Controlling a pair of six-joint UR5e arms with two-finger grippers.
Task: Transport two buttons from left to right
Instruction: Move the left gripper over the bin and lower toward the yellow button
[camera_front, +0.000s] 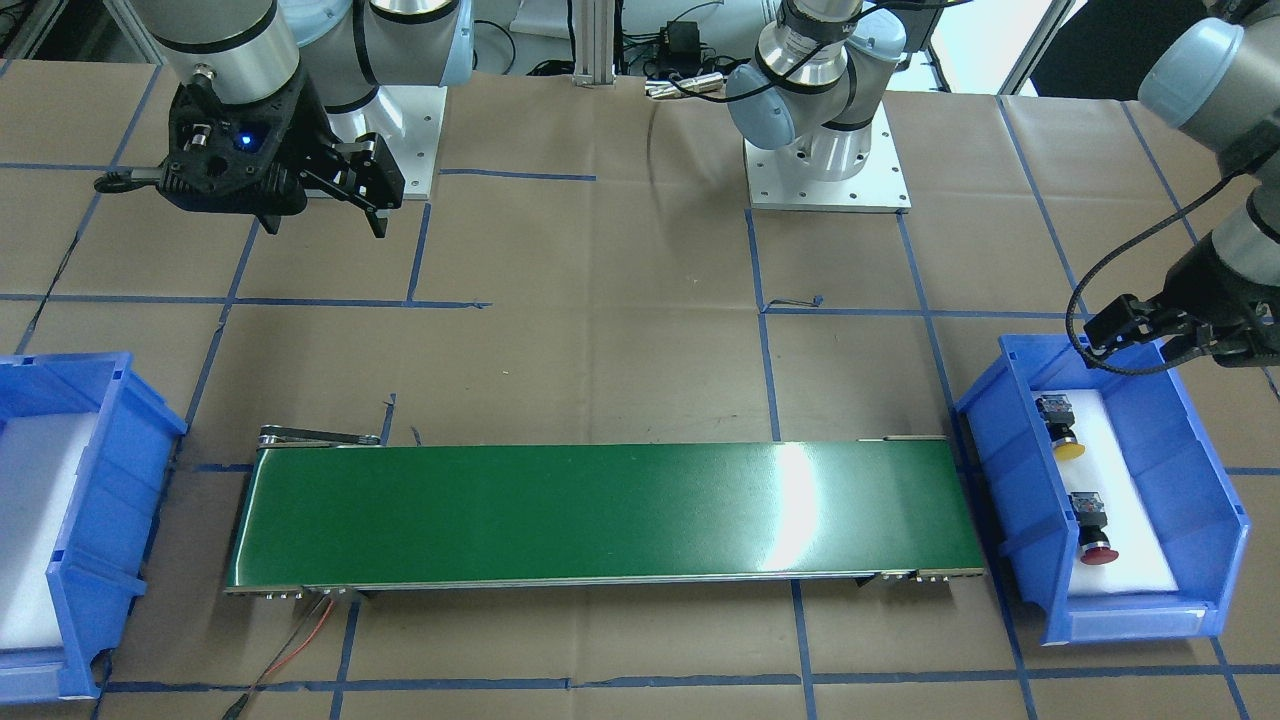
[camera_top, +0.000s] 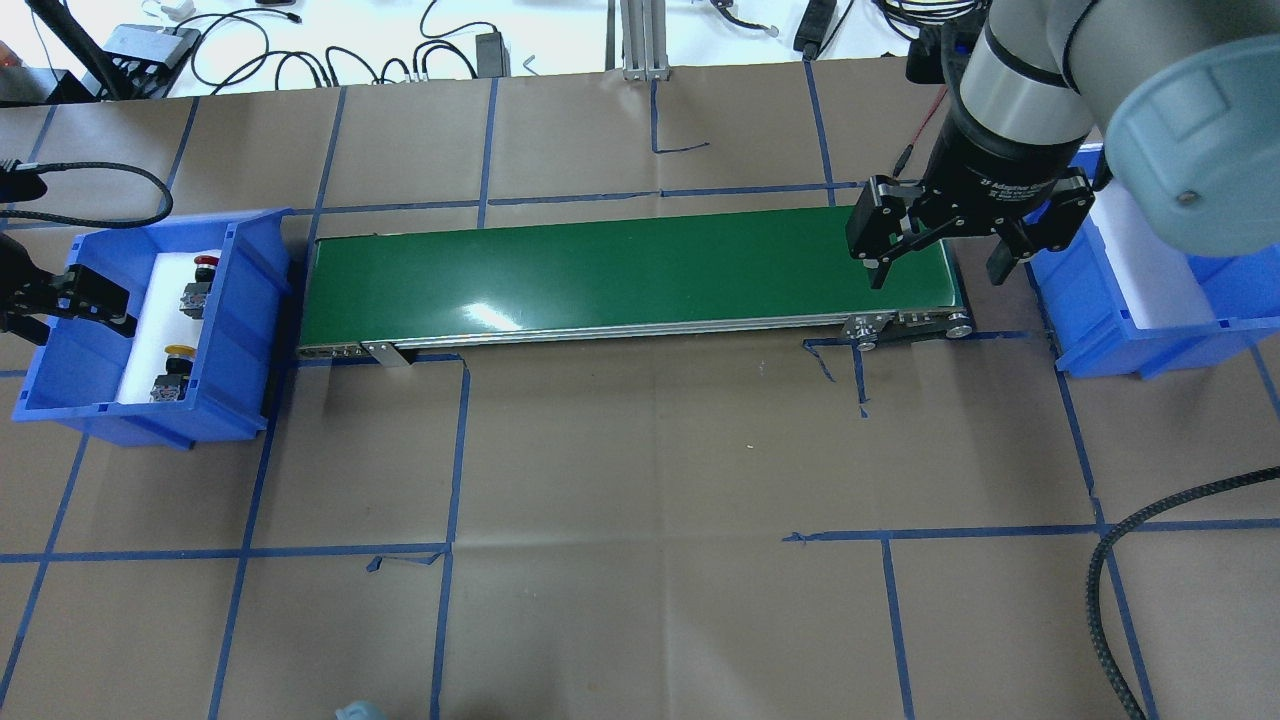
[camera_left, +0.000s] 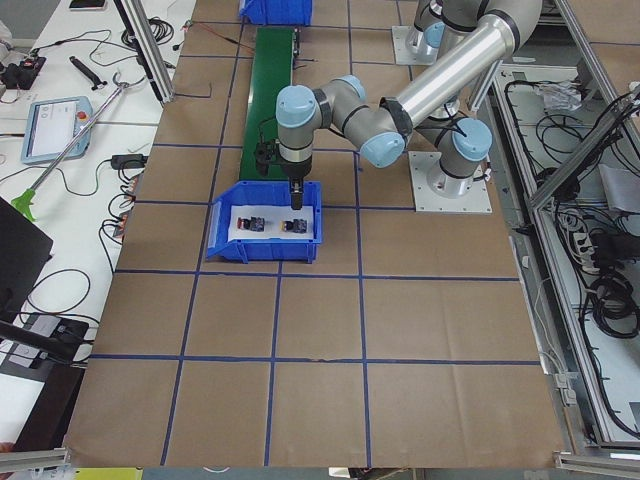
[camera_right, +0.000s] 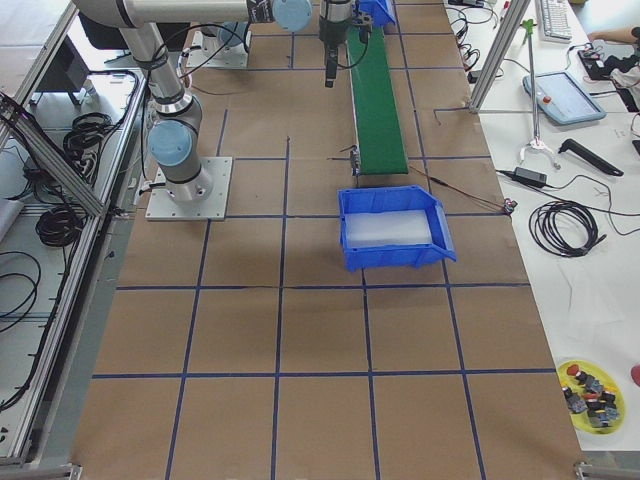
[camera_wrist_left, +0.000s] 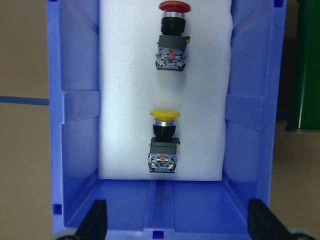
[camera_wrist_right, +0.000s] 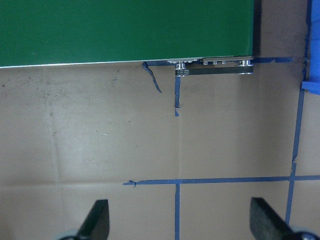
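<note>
Yellow-capped button (camera_wrist_left: 164, 142) and red-capped button (camera_wrist_left: 172, 37) lying on white foam (camera_wrist_left: 120, 100) in left bin (camera_wrist_left: 77, 115); yellow just ahead of left gripper (camera_wrist_left: 177, 222), red farther ahead. Fingers (camera_wrist_left: 96, 220) spread wide, empty, above near bin wall. Step, by judgement: approach for first pick. Next: drop, straddle yellow's black body, close. Right gripper (camera_top: 940, 262) spread, empty, above table (camera_wrist_right: 100, 150), belt (camera_top: 620, 270) end ahead. White lettering on its collar unreadable; button base labels too small.

A long green conveyor belt (camera_front: 600, 515) lies across the brown paper-covered table (camera_front: 600, 350) gridded with blue tape, between one blue plastic bin lined with white foam (camera_front: 1215, 510) and a second such bin (camera_front: 110, 450), each just beside an end.
</note>
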